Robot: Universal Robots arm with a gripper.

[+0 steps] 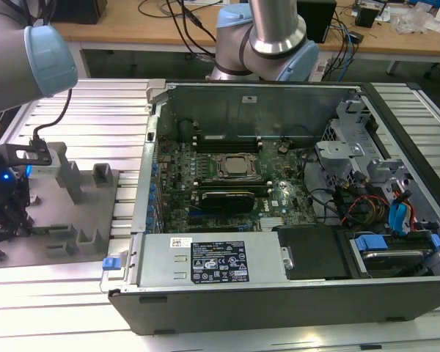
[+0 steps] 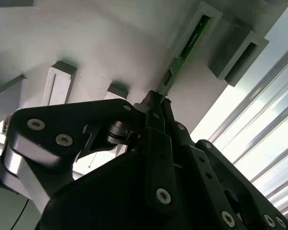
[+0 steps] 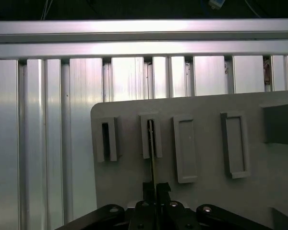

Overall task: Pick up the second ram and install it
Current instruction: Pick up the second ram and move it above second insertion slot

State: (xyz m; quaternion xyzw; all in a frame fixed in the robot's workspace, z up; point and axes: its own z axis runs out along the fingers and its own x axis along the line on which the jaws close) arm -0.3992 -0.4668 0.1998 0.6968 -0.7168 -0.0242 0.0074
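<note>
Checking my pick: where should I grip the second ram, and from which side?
Take the second ram by its exposed long edge, jaws across its two flat faces, coming from above the grey fixture: it stands on edge, one end slotted. The gripper is shut on it so.

Ribbed aluminium table (image 1: 88,117) under grey fixture plate (image 1: 59,220) and open computer case (image 1: 279,308).

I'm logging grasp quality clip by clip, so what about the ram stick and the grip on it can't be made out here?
Second wrist view: the gripper covers the held end of the second ram.
First wrist view: the stick is edge-on, so its chips are hidden.
Both wrist views: the fixture block hides with its walls how deep the stick sits.
Exterior view: the motherboard slots are too small to tell free from filled.
</note>
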